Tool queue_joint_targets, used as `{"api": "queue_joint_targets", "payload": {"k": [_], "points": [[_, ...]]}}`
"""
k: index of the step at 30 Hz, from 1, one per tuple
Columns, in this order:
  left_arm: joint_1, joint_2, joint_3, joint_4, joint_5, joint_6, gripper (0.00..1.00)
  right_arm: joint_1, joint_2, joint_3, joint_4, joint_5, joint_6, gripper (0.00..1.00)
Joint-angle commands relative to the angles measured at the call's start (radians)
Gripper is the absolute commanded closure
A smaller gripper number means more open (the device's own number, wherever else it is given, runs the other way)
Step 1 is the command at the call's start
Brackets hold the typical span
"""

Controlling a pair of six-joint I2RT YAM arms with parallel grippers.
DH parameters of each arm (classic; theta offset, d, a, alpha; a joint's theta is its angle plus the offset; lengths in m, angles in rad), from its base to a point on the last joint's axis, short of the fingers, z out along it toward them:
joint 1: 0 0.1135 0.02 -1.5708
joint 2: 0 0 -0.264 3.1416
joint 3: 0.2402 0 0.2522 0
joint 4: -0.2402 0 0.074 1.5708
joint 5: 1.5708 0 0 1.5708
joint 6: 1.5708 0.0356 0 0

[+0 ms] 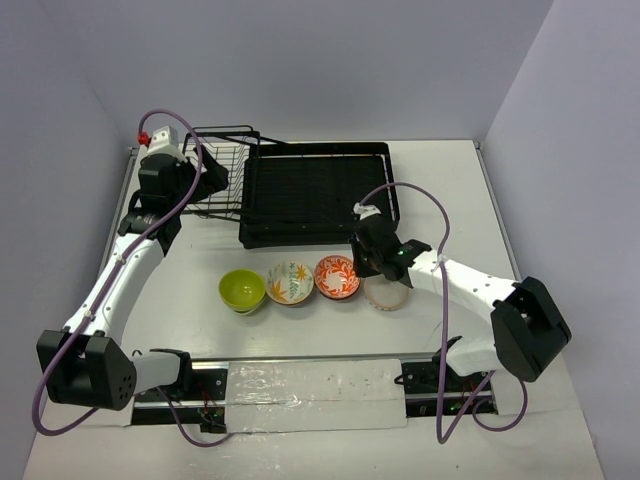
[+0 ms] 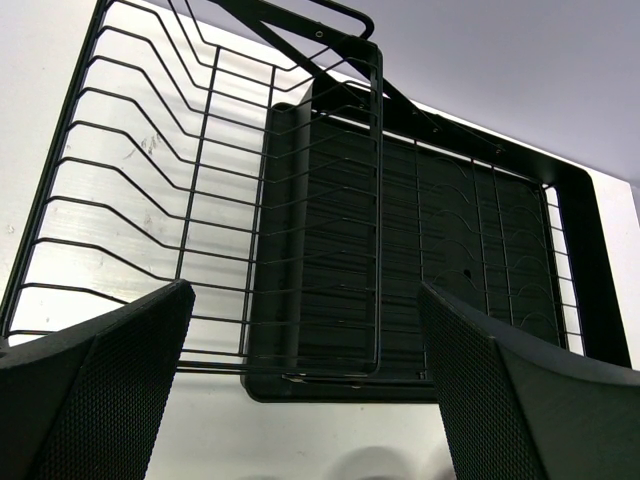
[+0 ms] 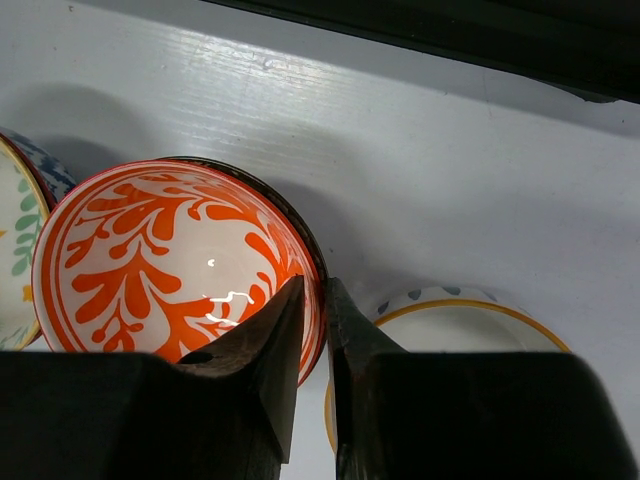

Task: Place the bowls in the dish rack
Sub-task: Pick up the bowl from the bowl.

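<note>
Four bowls sit in a row in front of the dish rack: lime green, white with orange leaves, red-orange patterned and cream-pink. My right gripper is shut on the right rim of the red-orange bowl, one finger inside and one outside, as the right wrist view shows. The cream bowl lies just to its right. My left gripper is open and empty above the rack's wire basket, as the left wrist view shows.
The black slatted tray fills the middle back of the table, with the wire basket on its left. The leaf bowl's edge touches the left of the right wrist view. Grey walls close in the table on three sides.
</note>
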Motion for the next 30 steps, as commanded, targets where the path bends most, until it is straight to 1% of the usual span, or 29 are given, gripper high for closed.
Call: {"api": "queue_joint_targets", "payload": {"k": [1,3,6,7,11,13,26,30], "points": [[-0.003,0.010,0.048,0.007,0.015,-0.012,0.02,0.016,-0.029,0.041,-0.006,0.039,0.008,0.78],[-0.003,0.013,0.049,0.002,0.015,-0.012,0.02,0.019,-0.032,0.041,-0.009,0.042,0.008,0.80],[-0.003,0.016,0.051,0.002,0.015,-0.013,0.02,0.020,-0.029,0.045,-0.014,0.048,0.006,0.91],[-0.003,0.016,0.052,0.001,0.015,-0.012,0.02,0.020,-0.029,0.045,-0.015,0.049,0.006,0.93],[-0.003,0.019,0.054,-0.001,0.015,-0.012,0.02,0.025,-0.032,0.050,-0.020,0.057,0.011,0.94],[-0.003,0.021,0.055,-0.004,0.015,-0.012,0.02,0.031,-0.042,0.047,-0.012,0.066,0.014,0.97],[-0.003,0.027,0.060,-0.008,0.036,-0.013,0.02,0.049,-0.081,0.082,-0.066,0.119,0.009,0.97],[-0.003,0.027,0.063,-0.011,0.036,-0.013,0.02,0.065,-0.086,0.096,-0.092,0.171,0.002,0.98]]}}
